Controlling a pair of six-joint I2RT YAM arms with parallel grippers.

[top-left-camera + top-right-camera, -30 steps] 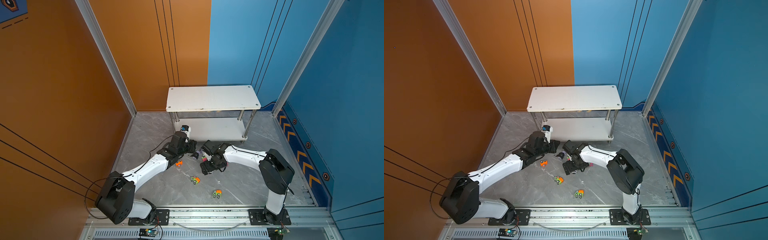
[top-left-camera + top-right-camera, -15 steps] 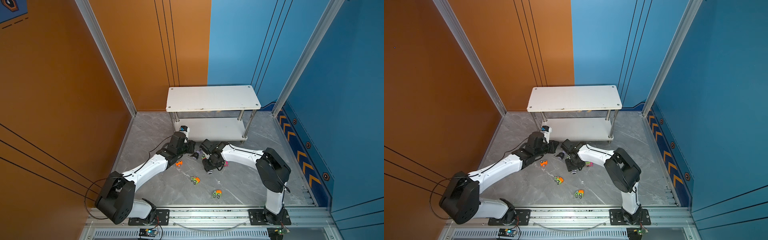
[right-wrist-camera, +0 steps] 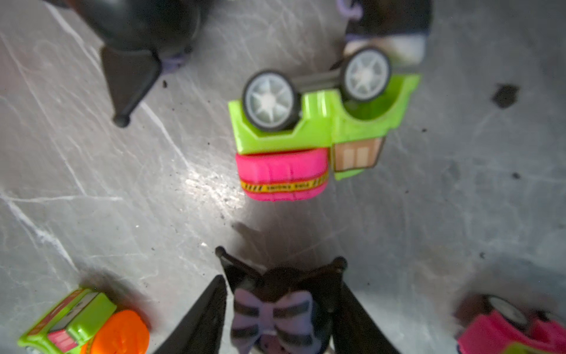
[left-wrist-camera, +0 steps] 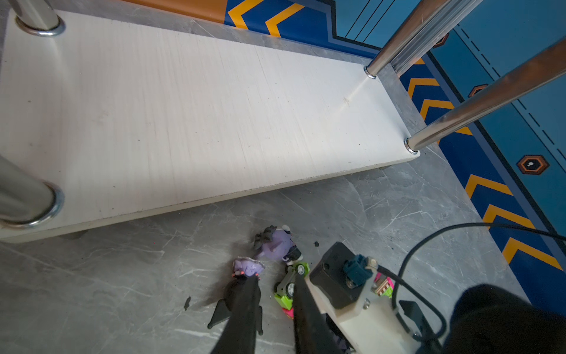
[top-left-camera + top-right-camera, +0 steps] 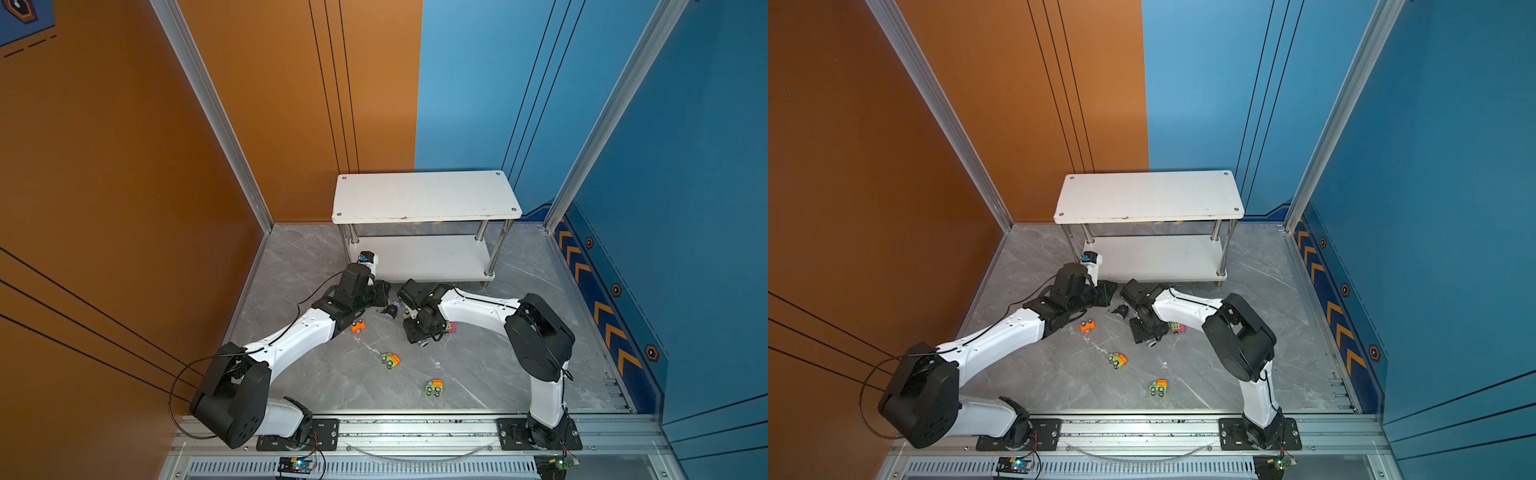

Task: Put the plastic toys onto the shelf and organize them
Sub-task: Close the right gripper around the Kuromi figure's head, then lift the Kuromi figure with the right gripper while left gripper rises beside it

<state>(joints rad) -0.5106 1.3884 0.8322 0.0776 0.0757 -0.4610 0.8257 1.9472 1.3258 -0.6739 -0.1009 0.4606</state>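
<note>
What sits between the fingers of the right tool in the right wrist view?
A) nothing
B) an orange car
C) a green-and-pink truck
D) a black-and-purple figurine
D: the black-and-purple figurine sits inside the right tool, while the green-and-pink truck lies apart from it on the floor, wheels up.

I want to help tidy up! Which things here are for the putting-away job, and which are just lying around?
For the job: shelf, two green-and-orange cars, orange car, pink car, tipped green-and-pink truck, cat-eared figurine in the right gripper, lilac figurine.
Just lying about: black crumbs on the floor, small circuit board.
</note>
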